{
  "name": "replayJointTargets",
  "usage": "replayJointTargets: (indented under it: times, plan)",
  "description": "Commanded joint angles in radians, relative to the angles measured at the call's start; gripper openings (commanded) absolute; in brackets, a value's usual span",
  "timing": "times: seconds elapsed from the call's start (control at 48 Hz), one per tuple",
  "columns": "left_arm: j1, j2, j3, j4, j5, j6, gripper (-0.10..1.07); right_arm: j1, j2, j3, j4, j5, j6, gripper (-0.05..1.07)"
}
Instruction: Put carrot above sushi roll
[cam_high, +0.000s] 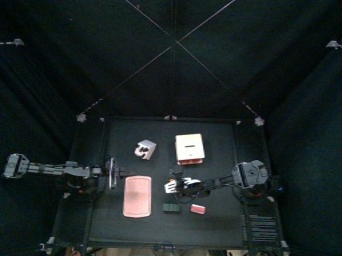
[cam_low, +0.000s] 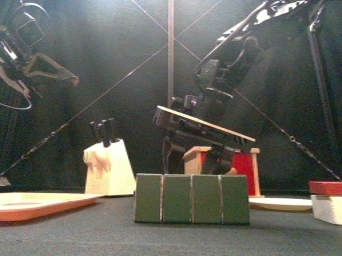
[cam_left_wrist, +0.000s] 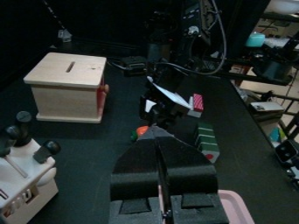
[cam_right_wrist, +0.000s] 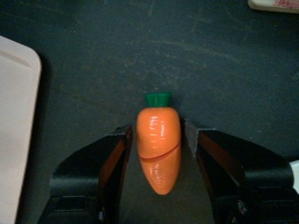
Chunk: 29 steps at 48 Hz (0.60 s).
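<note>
An orange carrot (cam_right_wrist: 159, 153) with a green top lies between the jaws of my right gripper (cam_right_wrist: 160, 131), which stand open with a small gap on each side of it. That gripper (cam_high: 178, 185) hangs low near the table's front middle. The sushi roll (cam_low: 193, 198) is a dark green block of several segments at the front edge, seen in the top view as the sushi roll (cam_high: 171, 209) just in front of the gripper. The left wrist view shows a bit of the orange carrot (cam_left_wrist: 142, 131) under the right gripper. My left gripper (cam_left_wrist: 163, 153) rests shut at the table's left side.
A pink tray (cam_high: 135, 195) lies left of the right gripper. A knife block (cam_high: 144, 149) and a wooden box (cam_high: 191, 148) with a red side stand further back. A small red and white piece (cam_high: 199, 209) lies right of the sushi roll.
</note>
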Motion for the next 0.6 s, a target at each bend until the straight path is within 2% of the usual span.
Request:
replayJointTargets:
  times: [0.0, 0.583]
  plan:
    - [-0.002, 0.002, -0.014, -0.002, -0.005, 0.000, -0.02, -0.005, -0.031, -0.021, -0.005, 0.002, 0.000, 0.86]
    - [-0.002, 0.002, -0.012, -0.002, -0.005, 0.000, -0.02, 0.003, -0.066, -0.021, -0.012, 0.054, -0.002, 0.86]
